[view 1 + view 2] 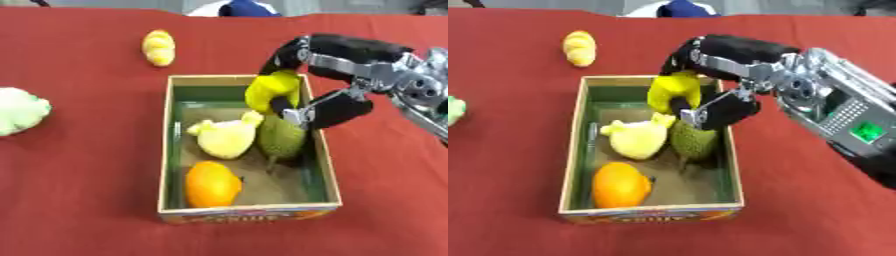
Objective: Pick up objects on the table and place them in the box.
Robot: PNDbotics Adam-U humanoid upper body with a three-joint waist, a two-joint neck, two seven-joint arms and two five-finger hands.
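a pale green-white object (19,110) is seen at 9 o'clock, a yellow item (159,47) at 11, on the red table (79,190); in the box (249,210) at centre lie an orange fruit (211,184), a pale yellow piece (227,138) and a green spiky fruit (282,136); a bright yellow object (271,89) is clasped over the box's 12 o'clock end by the right hand (328,85)

No readable text in either view. Only candidate: printed strip along the near outer wall of the box (249,215), orange/yellow graphics with dark letter-like marks in the middle, too blurred to read, can't tell word or brand. Small bright green patch on the forearm of the right hand (719,107), could be a display or a light, no characters made out on it. Nothing legible on the red desk (79,165) either.
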